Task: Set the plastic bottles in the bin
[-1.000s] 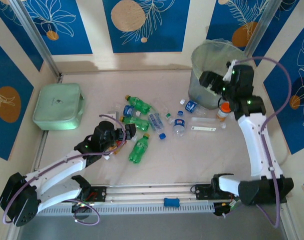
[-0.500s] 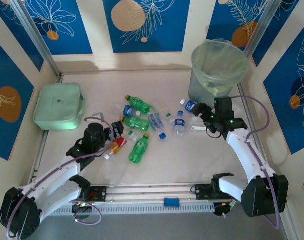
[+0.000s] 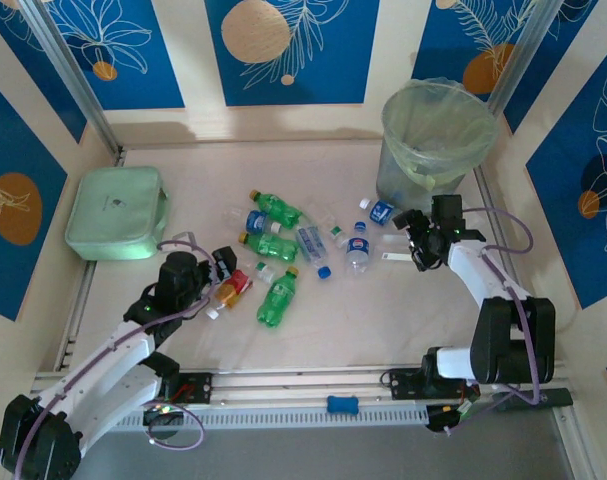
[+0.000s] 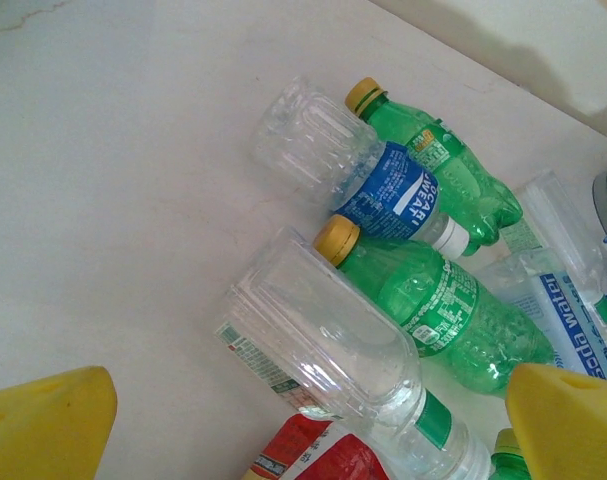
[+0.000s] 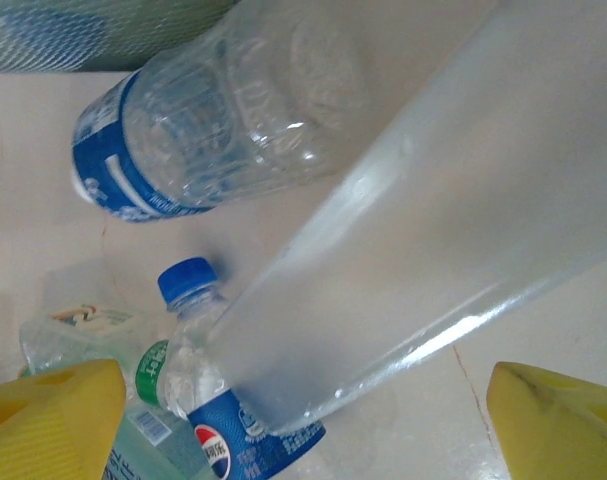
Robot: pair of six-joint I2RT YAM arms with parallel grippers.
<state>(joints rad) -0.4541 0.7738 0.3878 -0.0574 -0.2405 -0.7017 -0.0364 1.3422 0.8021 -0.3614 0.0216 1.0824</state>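
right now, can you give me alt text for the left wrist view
Plastic bottles lie jumbled on a pale table: two green with yellow caps, one clear with a blue label, one clear and square-sided nearest. Yellow jaws stand open at the bottom corners.

Right end effector (image 5: 303,425): yellow fingertips (image 5: 48,420) at the two lower corners, spread wide. Between them a long frosted clear container (image 5: 413,220) slants up to the right. Blue-labelled clear bottle (image 5: 213,110) lies above it on the pale tabletop (image 5: 33,230). Blue-capped Pepsi bottle (image 5: 188,375) sits at the container's lower end
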